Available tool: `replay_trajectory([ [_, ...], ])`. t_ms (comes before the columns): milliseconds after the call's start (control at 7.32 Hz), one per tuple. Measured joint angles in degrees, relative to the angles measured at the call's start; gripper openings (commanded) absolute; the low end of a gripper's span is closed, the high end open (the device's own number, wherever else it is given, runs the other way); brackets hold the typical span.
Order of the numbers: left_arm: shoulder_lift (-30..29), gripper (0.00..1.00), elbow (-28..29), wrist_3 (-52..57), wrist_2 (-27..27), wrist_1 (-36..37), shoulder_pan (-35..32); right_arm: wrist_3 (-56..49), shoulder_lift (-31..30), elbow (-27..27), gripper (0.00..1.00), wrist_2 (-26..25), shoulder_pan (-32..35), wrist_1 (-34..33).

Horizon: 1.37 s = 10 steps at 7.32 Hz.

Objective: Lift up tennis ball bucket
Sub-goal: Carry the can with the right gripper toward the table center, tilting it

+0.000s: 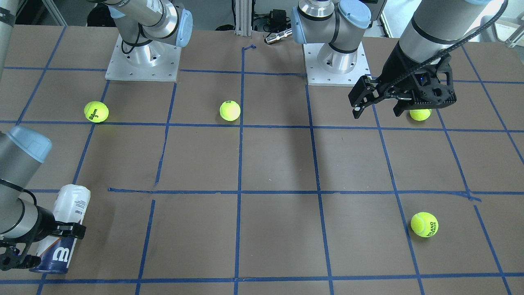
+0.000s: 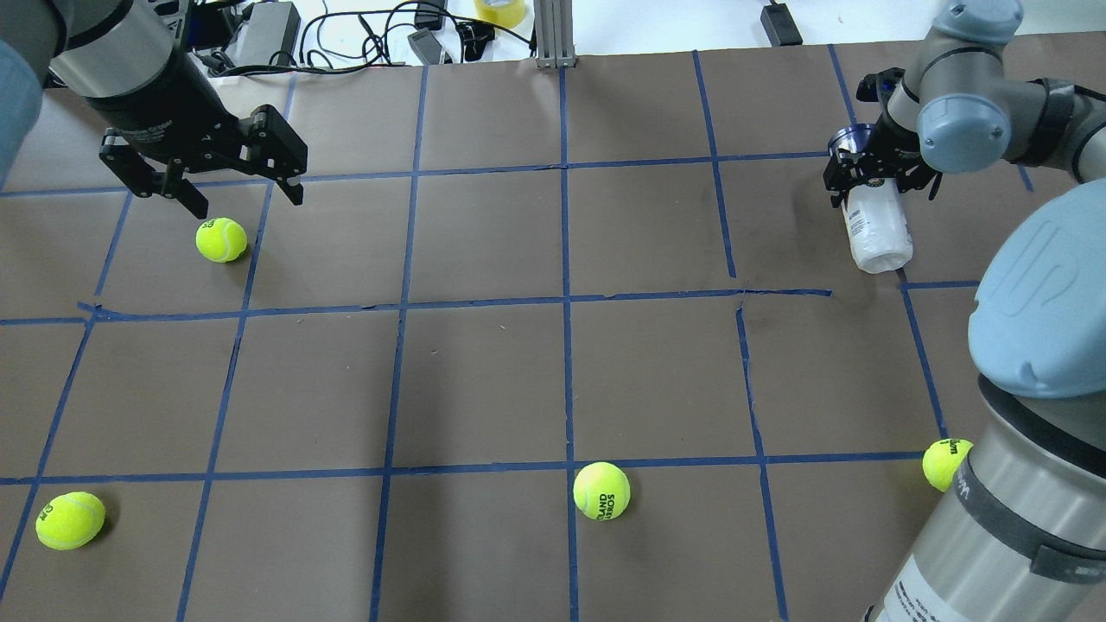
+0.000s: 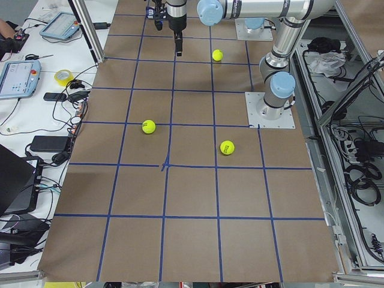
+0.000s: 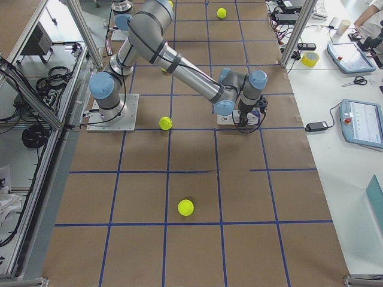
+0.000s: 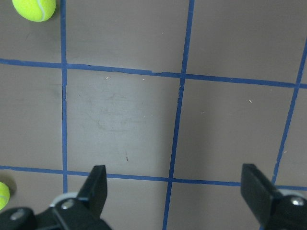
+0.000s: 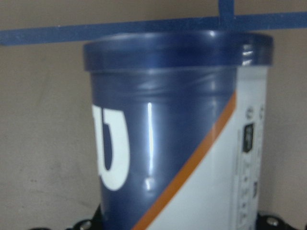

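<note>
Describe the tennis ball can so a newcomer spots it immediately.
On the taped brown table, go to the far side on the robot's right, where the right gripper reaches. The can it grips is the only slim cylinder: white with a navy end and white W, while everything else loose is a yellow-green ball.

So the tennis ball bucket (image 6: 168,120) has a white label, a navy diagonal section edged by a thin orange stripe, a white W and a dark blue rim. The tennis balls (image 1: 229,110) are yellow-green with black lettering. The desk (image 1: 278,164) is brown, gridded in blue tape lines (image 1: 240,164).
</note>
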Motion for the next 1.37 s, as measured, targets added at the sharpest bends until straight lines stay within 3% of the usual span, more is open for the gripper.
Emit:
replay_trajectory([
  [547, -0.03, 1.0, 0.0, 0.0, 0.03, 0.0, 0.21, -0.63, -5.72, -0.58, 0.87, -0.1, 11.51, 0.67],
  [683, -0.06, 1.0, 0.04, 0.05, 0.05, 0.07, 0.34, -0.6, -5.89, -0.62, 0.74, 0.0, 14.3, 0.7],
  [820, -0.25, 1.0, 0.1, 0.5, 0.04, 0.85, 0.74, -0.59, -5.93, -0.62, 0.7, 0.02, 17.01, 0.66],
  [957, -0.51, 1.0, 0.12, 2.17, 0.05, 2.34, 2.03, -0.56, -5.94, -0.57, 0.81, 0.0, 19.73, 0.42],
  [1093, -0.52, 1.0, 0.09, 4.43, -0.04, 3.29, 4.04, -0.54, -5.82, -0.56, 0.85, 0.04, 21.43, 0.09],
  [1230, -0.49, 1.0, 0.05, 5.86, -0.17, 3.58, 5.62, -0.5, -5.62, -0.48, 1.0, 0.82, 22.07, -0.05],
  [1366, -0.51, 1.0, 0.02, 6.45, -0.21, 3.68, 6.36, -0.4, -5.16, -0.18, 1.0, 2.26, 22.28, -0.07],
])
